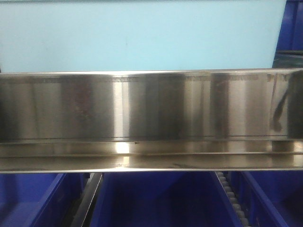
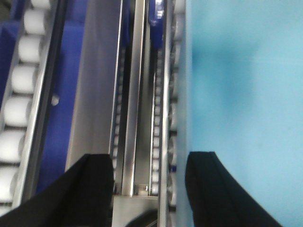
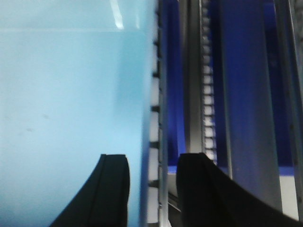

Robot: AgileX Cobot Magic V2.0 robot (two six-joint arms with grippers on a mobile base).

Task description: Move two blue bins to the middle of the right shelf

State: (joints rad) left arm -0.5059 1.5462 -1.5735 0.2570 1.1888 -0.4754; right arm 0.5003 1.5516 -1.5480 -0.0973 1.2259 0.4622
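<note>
We see one pale blue bin point(image 1: 142, 35) above and behind the shelf's steel front rail point(image 1: 151, 113). The left gripper point(image 2: 149, 156) and right gripper point(image 3: 154, 157) both stand spread apart, each with one finger overlapping a bin wall. The views are too blurred to show whether they touch it.

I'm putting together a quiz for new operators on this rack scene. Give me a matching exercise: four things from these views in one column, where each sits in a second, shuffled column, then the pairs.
Things
1. pale blue bin
2. steel front rail
3. dark blue bins
4. white rollers

Places
A. front view, below the rail
B. left wrist view, in a row down the left edge
C. front view, above the rail
D. front view, shiny band across the middle

Pairs: 1-C, 2-D, 3-A, 4-B
</note>
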